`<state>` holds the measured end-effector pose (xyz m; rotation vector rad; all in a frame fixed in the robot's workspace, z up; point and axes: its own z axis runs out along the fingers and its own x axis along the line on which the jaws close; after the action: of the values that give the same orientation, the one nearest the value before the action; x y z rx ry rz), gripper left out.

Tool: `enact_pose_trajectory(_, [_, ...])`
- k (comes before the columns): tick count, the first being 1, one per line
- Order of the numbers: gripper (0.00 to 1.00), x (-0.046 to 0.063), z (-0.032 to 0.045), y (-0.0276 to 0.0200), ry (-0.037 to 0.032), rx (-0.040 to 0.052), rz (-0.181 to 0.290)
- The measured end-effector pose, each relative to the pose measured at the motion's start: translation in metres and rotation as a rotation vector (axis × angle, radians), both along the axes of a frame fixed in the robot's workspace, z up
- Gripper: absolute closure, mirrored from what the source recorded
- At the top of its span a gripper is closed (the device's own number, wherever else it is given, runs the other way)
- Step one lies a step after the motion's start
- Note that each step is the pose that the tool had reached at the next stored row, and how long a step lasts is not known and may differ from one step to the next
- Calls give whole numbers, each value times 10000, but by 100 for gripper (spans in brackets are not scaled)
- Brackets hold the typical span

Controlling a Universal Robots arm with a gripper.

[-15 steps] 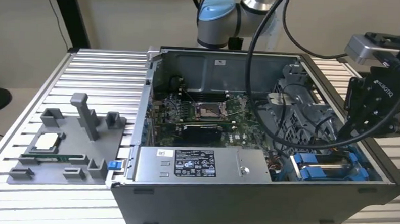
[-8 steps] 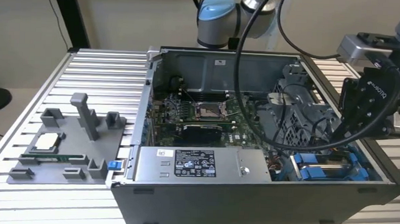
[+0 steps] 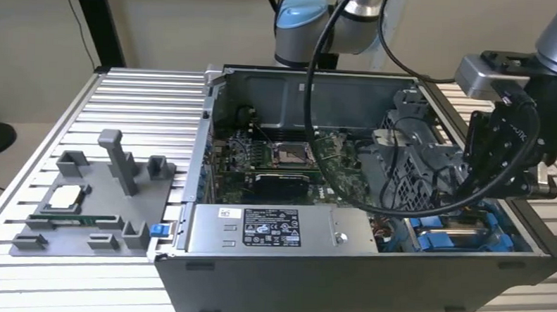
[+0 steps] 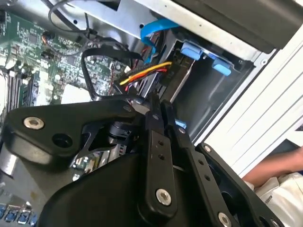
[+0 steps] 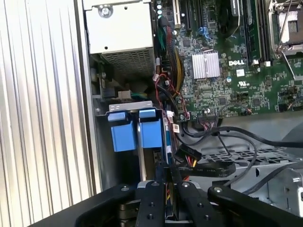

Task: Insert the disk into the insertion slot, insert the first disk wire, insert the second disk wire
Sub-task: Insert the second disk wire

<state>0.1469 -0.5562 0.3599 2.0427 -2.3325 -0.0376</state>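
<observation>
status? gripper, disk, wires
Gripper low at the insertion slot, fingers together on a wire plug. Blue carrier tabs sit in the bay. Loose black cables alongside.

Open computer case (image 3: 348, 286) lying on a ribbed metal table (image 3: 131, 93), holding a green motherboard (image 3: 288, 160), a grey labelled power-supply box (image 3: 270, 230) along its near wall and a perforated grey cage (image 3: 405, 161) toward the exterior view's right. Grey fixture tray (image 3: 93, 204) with upright posts on the table at the exterior view's left of the case, carrying a small chip (image 3: 65, 197) and a memory stick (image 3: 69, 219). A person's arm and white sleeve (image 4: 277, 182) beside the table in the second wrist view.
</observation>
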Motion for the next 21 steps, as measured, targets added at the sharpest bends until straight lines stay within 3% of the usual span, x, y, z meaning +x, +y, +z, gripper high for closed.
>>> enact_pose_trajectory(2, [100,-22,-3,-17,-175,50,0])
enact_pose_trajectory(4, [100,-42,-10,-36,-258,77,-1])
enact_pose_trajectory(21, [100,-48,-73,-38,-408,84,85])
